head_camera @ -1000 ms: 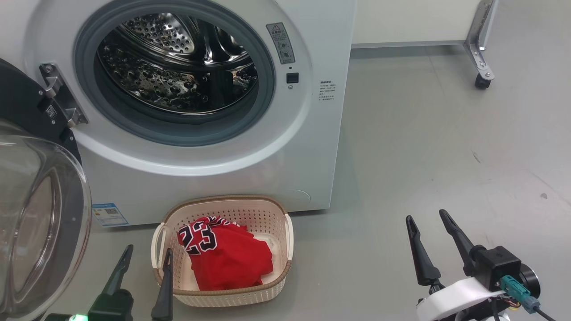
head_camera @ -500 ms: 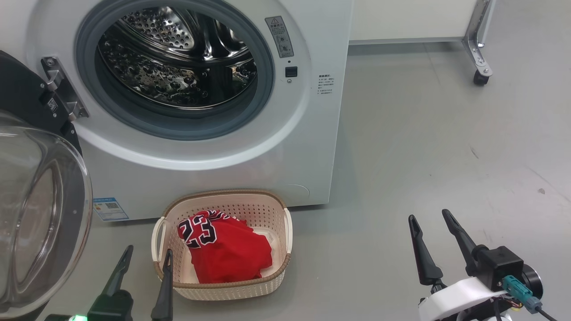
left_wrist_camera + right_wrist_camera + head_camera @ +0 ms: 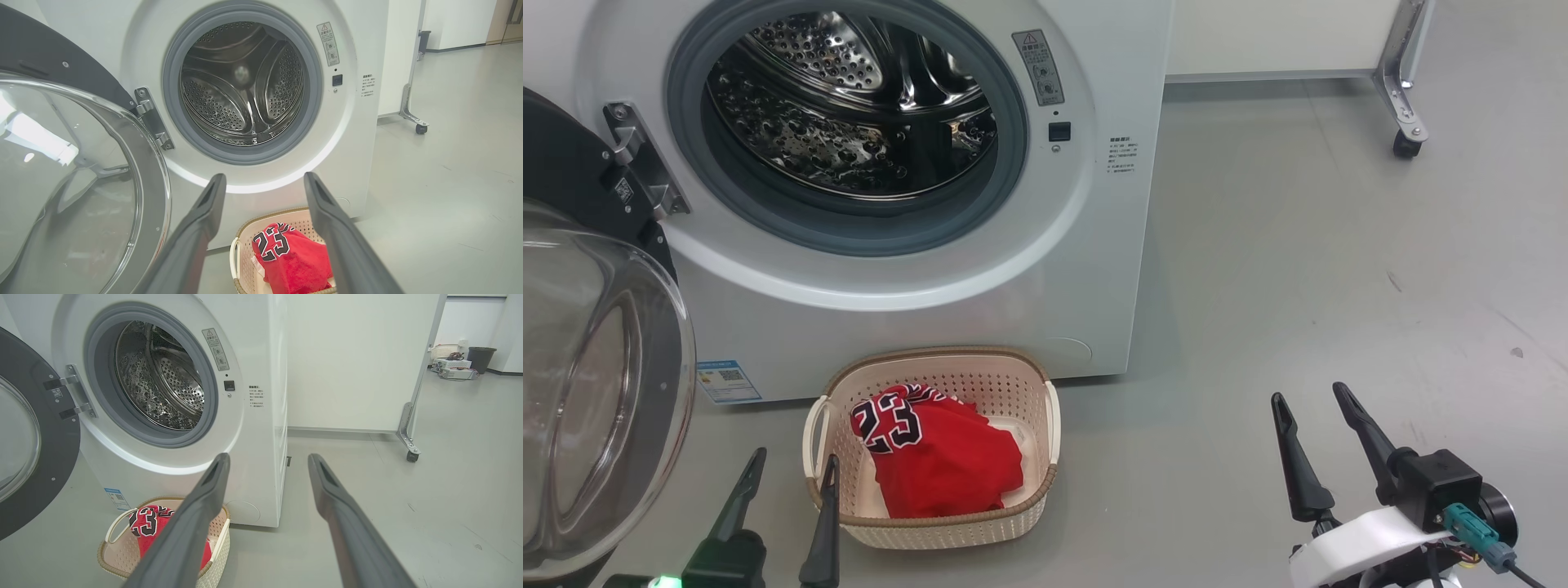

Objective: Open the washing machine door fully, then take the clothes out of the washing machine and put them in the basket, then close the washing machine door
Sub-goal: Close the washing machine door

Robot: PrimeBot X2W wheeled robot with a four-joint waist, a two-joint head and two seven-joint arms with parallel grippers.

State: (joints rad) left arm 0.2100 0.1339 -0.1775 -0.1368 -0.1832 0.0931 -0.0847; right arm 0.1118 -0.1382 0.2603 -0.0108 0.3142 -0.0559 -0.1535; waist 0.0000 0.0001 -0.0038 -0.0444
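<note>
Plain grey floor everywhere, with a white panel on a castor at the back.

Head view: the washing machine stands ahead of both claws, shiny steel drum inside the grey gasket. The washing machine door is swung wide open, ahead and to the left of the left claw. The basket sits on the floor just right of that claw, close under the machine's front, with the clothes bunched inside (the 23 faces up). The right claw hangs well off to the basket's right, over bare floor. Both claws have their fingers spread apart, with nothing in them.

Left wrist view: drum dead ahead of the claw, door glass off to its left, basket low between the fingers and partly hidden by the right one.

Right wrist view: machine ahead-left of the claw, basket low behind the left finger, castor off to the right.
</note>
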